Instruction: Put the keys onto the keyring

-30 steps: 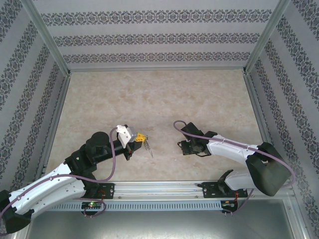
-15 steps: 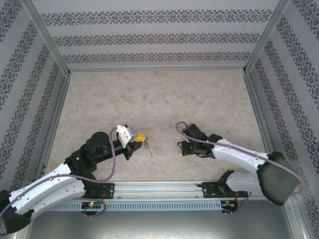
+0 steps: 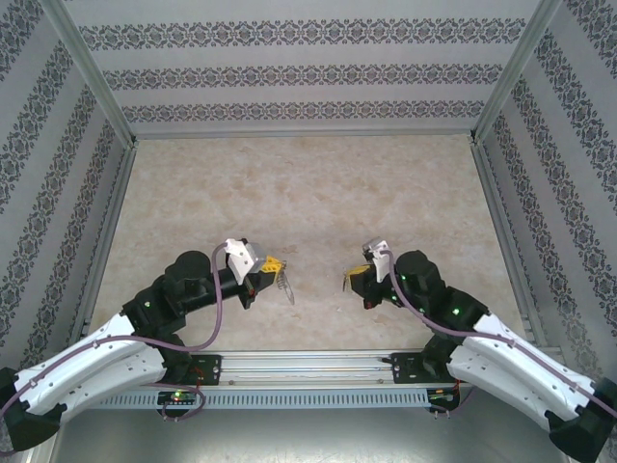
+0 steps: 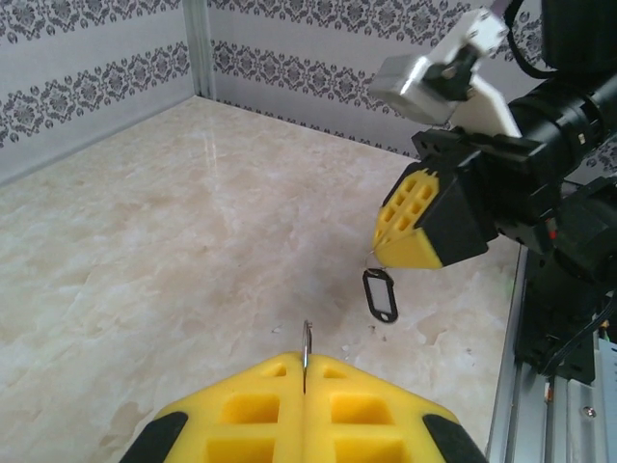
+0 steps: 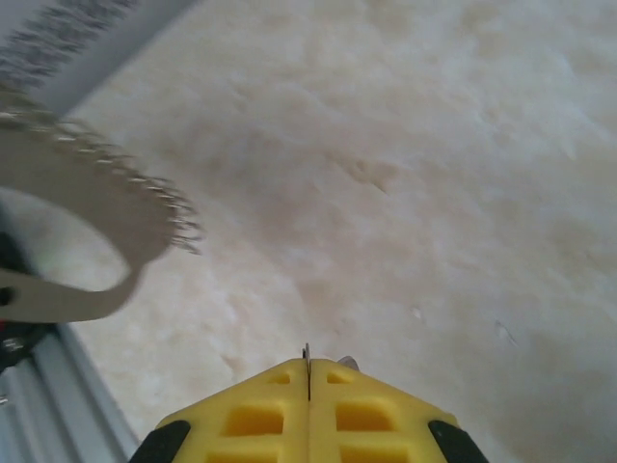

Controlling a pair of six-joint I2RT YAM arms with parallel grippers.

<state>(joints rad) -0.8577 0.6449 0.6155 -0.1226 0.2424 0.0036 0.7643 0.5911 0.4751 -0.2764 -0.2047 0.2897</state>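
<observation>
My left gripper [image 3: 275, 263] [image 4: 306, 363] is shut on the keyring [image 3: 285, 283], a thin grey loop that hangs down from its yellow pads. In the left wrist view the keyring [image 4: 306, 338] shows edge-on as a thin metal sliver. Opposite, a short gap away, my right gripper [image 3: 353, 281] [image 4: 379, 254] [image 5: 308, 367] is shut on the key. The key [image 4: 380, 295], with its dark oblong head and pale centre, dangles just under the right fingertips above the table. A blurred grey loop [image 5: 116, 203] with a row of small coils, seemingly the keyring, crosses the left of the right wrist view.
The pale marble tabletop [image 3: 308, 193] is boxed in by patterned walls. A metal rail [image 3: 308, 362] runs along the near edge by the arm bases. Both grippers are held well above the near middle of the table.
The right arm has swung round into a new pose, its wrist camera now on top, while its gripper rose from the table and finished shutting. The left arm has held still.
</observation>
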